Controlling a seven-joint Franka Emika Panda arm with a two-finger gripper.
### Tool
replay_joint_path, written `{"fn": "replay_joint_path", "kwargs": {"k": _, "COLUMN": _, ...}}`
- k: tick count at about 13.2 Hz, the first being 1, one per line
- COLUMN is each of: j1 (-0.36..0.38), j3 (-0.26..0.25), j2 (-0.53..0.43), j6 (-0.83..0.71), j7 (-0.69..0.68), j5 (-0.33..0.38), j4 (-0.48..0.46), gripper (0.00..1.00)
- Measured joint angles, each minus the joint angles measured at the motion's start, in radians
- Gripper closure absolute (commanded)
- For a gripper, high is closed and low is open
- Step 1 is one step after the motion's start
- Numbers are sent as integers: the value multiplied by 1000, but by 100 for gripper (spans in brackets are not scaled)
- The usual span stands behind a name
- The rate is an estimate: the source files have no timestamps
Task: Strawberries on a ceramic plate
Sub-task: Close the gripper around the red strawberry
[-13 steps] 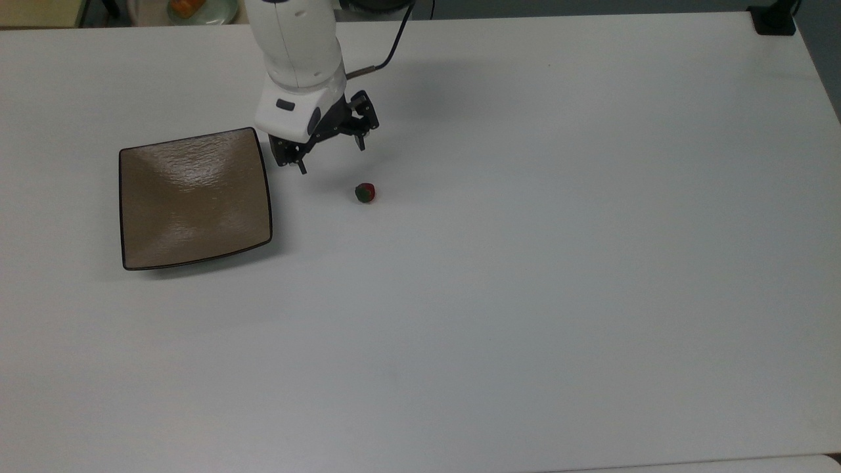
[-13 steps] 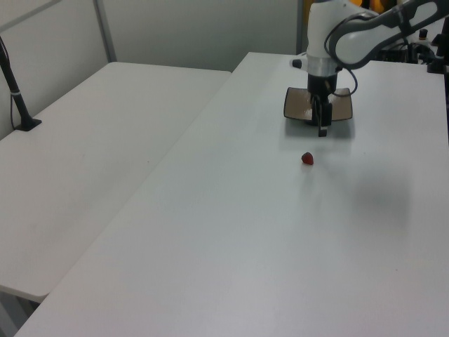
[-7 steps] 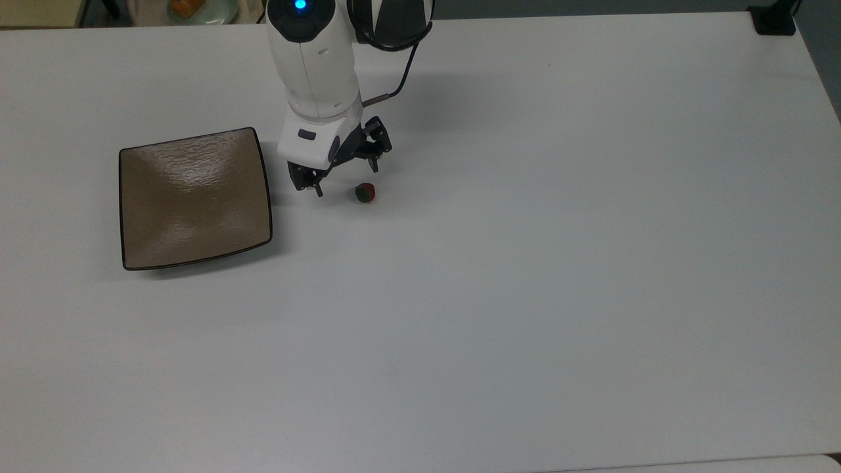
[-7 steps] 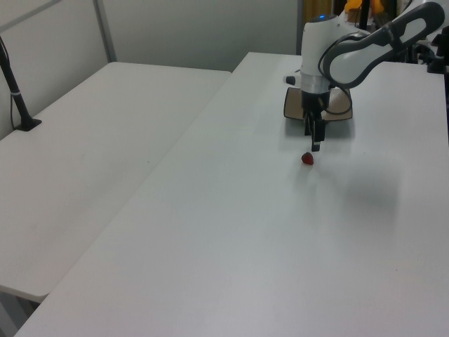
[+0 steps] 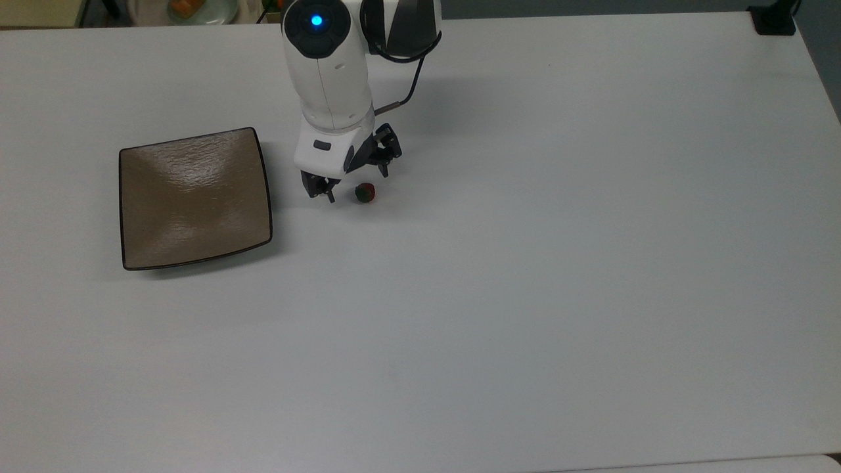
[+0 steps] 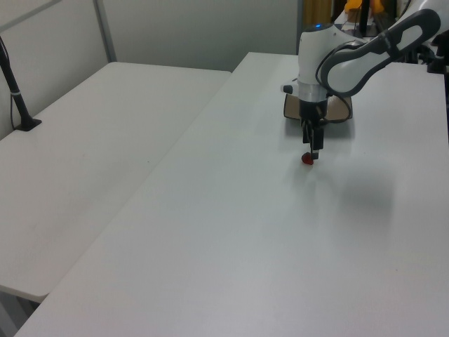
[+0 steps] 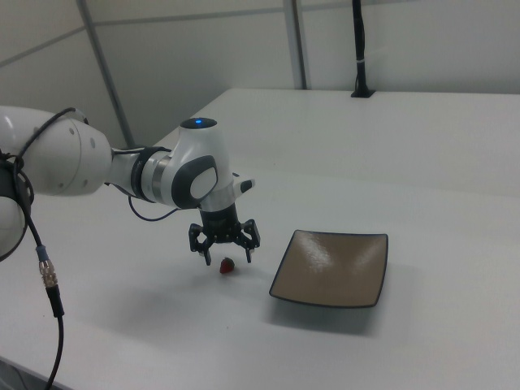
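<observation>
Change since a second ago: the gripper (image 5: pixel 355 185) has travelled from beside the plate's corner toward the top view's right and downward, and now straddles the strawberry; strawberry and plate have not shifted.

Top view.
- Ceramic plate (image 5: pixel 194 198): square, glossy tan-brown, dark rim, lying flat on the white table (image 5: pixel 525 295) toward the top view's left; nothing on it.
- Strawberry (image 5: pixel 365 192): small, red with a dark green cap, on the bare table, apart from the plate on the top view's right of it.
- Gripper: fingers spread wide, one fingertip (image 5: pixel 330 196) on the top view's left of the strawberry, the other just above and to its right. The fruit lies between them; no contact can be made out.
- Arm (image 5: pixel 328 59): white, blue light lit on top, reaching down from the upper edge.

Left view.
- Gripper (image 6: pixel 313 151): pointing straight down, tips right at the strawberry (image 6: pixel 306 159).
- Ceramic plate (image 6: pixel 340 109): partly hidden behind the arm (image 6: pixel 351 56), farther back on the table (image 6: pixel 280 246).

Right view.
- Gripper (image 7: pixel 225 255): fingers parted, hanging low over the table (image 7: pixel 162 325), the strawberry (image 7: pixel 228 265) between the tips.
- Ceramic plate (image 7: pixel 333 267): on the right view's right of the strawberry, near it but not touching.
</observation>
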Motion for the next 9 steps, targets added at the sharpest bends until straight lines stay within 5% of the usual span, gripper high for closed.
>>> {"fn": "replay_joint_path", "kwargs": {"k": 5, "j1": 18, "j3": 0, "j2": 26, "j6": 11, "j7": 0, "j5": -18, "j4": 0, "gripper": 33}}
{"fn": "replay_joint_path", "kwargs": {"k": 7, "j1": 19, "j3": 0, "j2": 29, "j6": 11, "j7": 0, "j5": -36, "j4": -1, "gripper": 35}}
{"fn": "replay_joint_path", "kwargs": {"k": 9, "j1": 20, "j3": 0, "j2": 30, "j6": 11, "j7": 0, "j5": -39, "j4": -1, "gripper": 49}}
